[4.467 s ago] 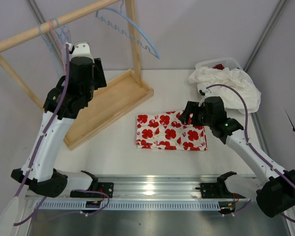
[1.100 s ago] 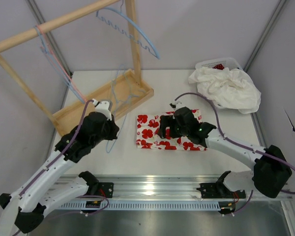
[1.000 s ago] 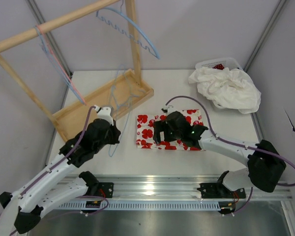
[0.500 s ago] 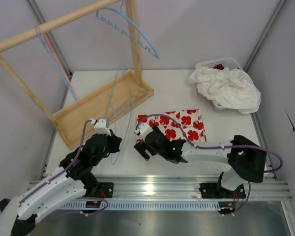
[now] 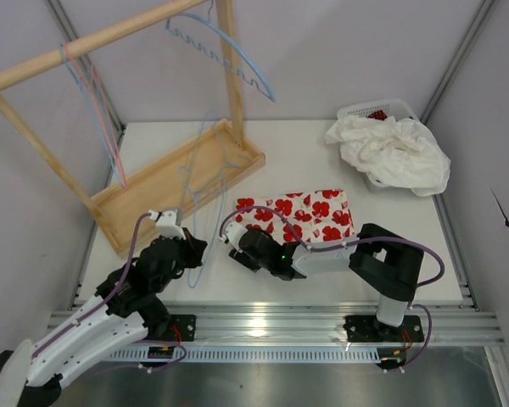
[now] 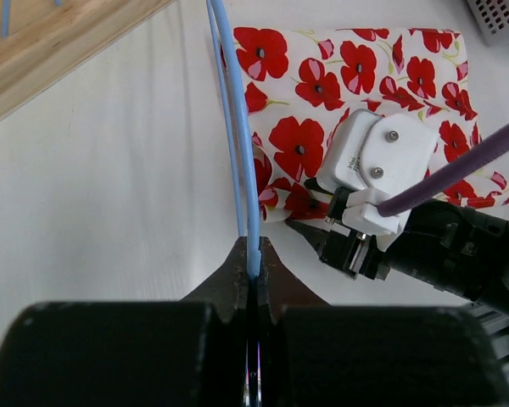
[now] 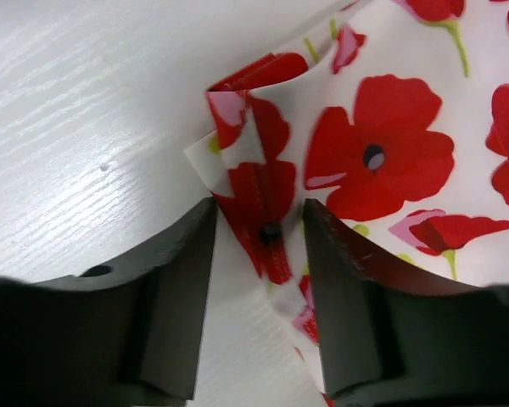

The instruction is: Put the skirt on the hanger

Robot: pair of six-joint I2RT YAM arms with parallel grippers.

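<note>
Right gripper [image 7: 259, 231], black and two-fingered, straddles the near left corner of the folded white skirt printed with red poppies [image 7: 382, 161]. Its jaws stand spread, one finger on each side of a raised fold, and I see no firm pinch yet. Left gripper [image 6: 253, 264], pressed together, pinches the thin pale-blue wire hanger [image 6: 237, 127]. The wire runs away from the fingers across the white table [image 5: 322, 144] towards the tray base of the pale wooden rack [image 5: 178, 174]. The skirt lies flat near the table's centre, its left edge just beside the hanger wire and not on it.

Step in hand, as I judge it: securing the skirt's corner while the hanger is held alongside. Hanging itself has not begun. The next move calls for me to bring the right jaws together on the fold, catch the cloth cleanly, and lift it towards the wire.

Materials: the cloth looks thin, matte and limp. Its corner curls up and shows layered edges, so I expect it to drape and slip. The hanger is a smooth, slender, curved rod. The table shows a faint grain. A crumpled white cloth pile [image 5: 390, 153] and a white mesh basket [image 5: 373, 108] sit at the far right, the cloth heaped over the basket.
</note>
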